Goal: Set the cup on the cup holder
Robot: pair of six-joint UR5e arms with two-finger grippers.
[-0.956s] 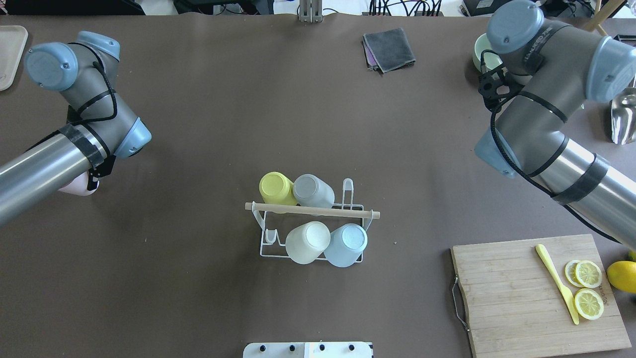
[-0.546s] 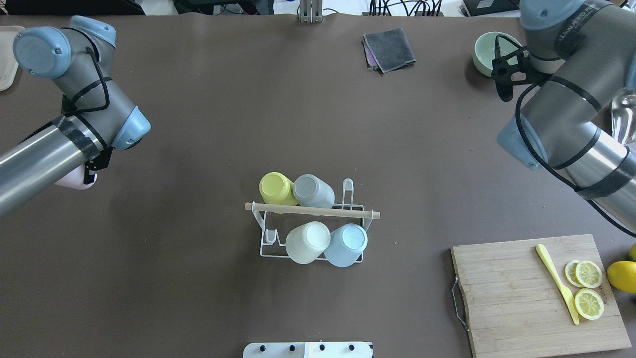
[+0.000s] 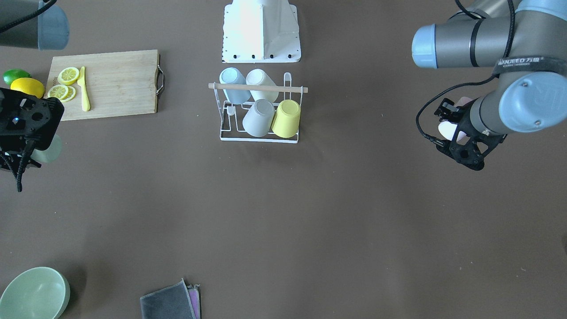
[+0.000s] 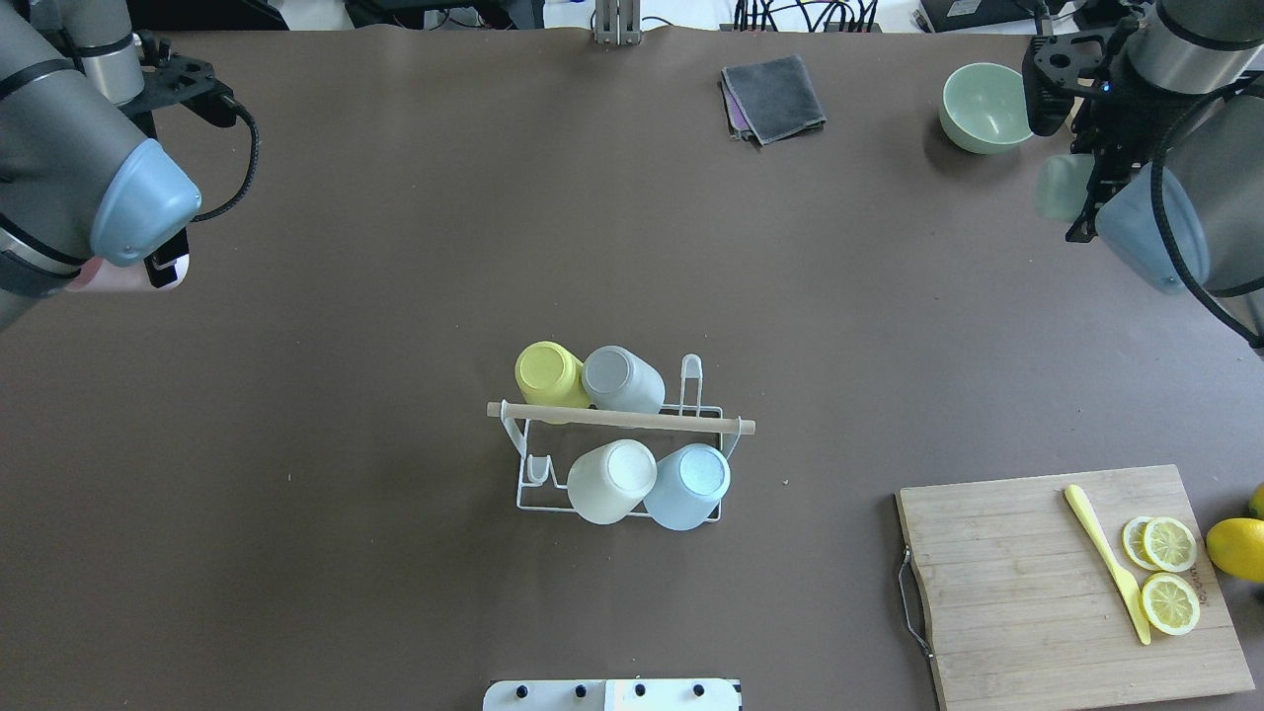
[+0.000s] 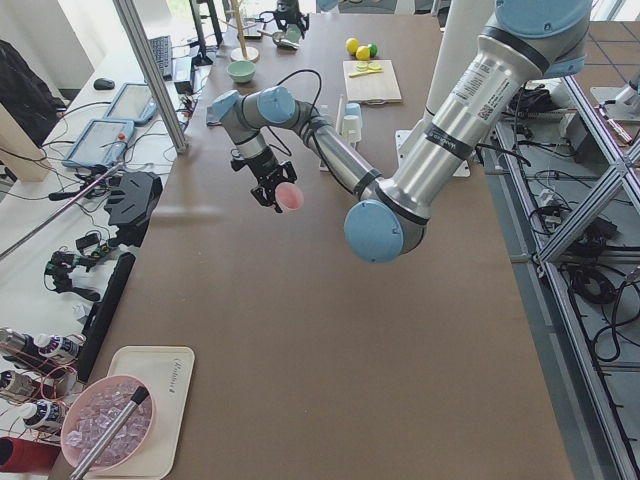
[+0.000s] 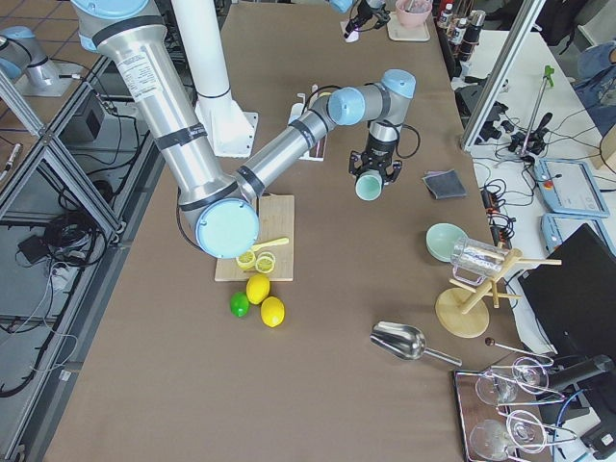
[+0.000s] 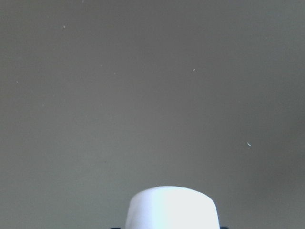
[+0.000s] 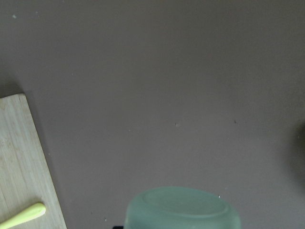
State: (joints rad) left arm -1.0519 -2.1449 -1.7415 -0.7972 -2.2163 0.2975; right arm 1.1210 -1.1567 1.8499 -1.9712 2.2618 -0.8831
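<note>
Four cups sit upturned on the cup holder point(image 4: 612, 419), and two of its pegs look free. The left gripper point(image 3: 454, 133) is clamped on a pink cup point(image 3: 447, 128) and the right gripper point(image 4: 1074, 190) on a pale green cup point(image 4: 1057, 186). Both are well apart from the cup holder, so carrying and seating remain.

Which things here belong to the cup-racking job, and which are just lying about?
Job:
rack
pink cup in the left hand
green cup in the right hand
yellow cup, gray cup, cream cup and blue cup on the rack

Lying about:
bowl
folded cloth
cutting board
yellow knife
lemon slices
whole lemon
lime
</note>
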